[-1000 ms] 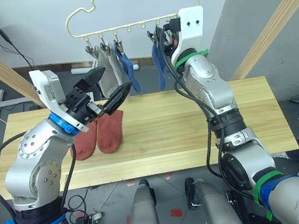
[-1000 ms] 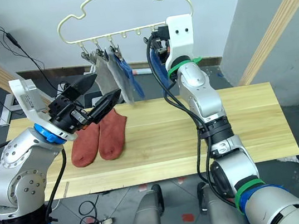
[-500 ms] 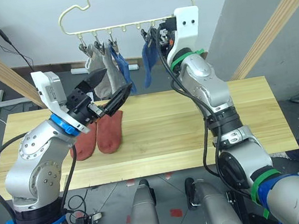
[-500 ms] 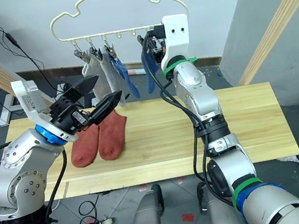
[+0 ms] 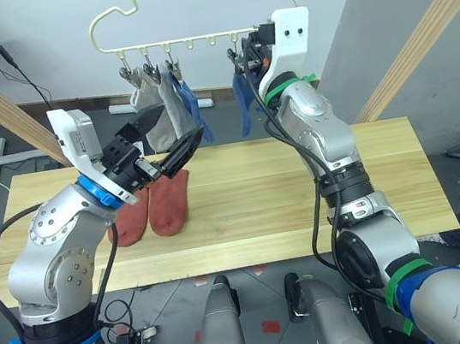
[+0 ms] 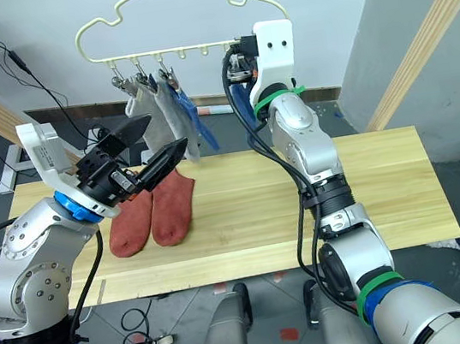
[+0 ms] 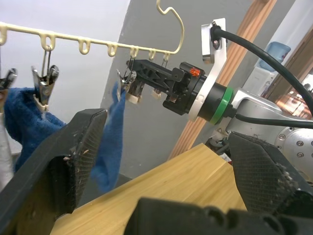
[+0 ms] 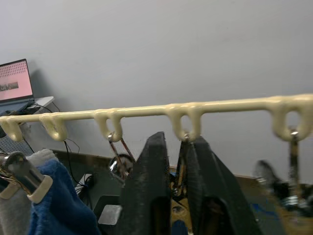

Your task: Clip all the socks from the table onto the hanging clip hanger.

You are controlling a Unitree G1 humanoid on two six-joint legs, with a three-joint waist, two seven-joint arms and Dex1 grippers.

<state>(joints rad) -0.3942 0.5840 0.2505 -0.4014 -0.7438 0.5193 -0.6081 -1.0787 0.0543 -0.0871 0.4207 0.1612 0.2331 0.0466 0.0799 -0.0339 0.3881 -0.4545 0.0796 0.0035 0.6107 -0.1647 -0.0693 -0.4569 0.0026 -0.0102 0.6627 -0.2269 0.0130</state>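
Left eye view gives you the clip hanger [image 5: 189,14] hanging above the far edge of the desk [image 5: 244,204], with two grey socks [image 5: 159,117] and a blue sock [image 5: 193,108] clipped at its left end. Your right hand [image 5: 240,56] is raised to a clip near the hanger's right end, where a second blue sock [image 5: 243,105] hangs. Two rust-red socks [image 5: 159,208] lie side by side on the desk's left part, and your left hand [image 5: 165,134] hovers above them, released and empty.

Left wrist view shows you the left fingers [image 7: 73,156] spread wide, with the right hand at the clip beyond.

Right wrist view shows you the right fingers [image 8: 146,196] clenched on a clip [image 8: 182,161] under the hanger's bar
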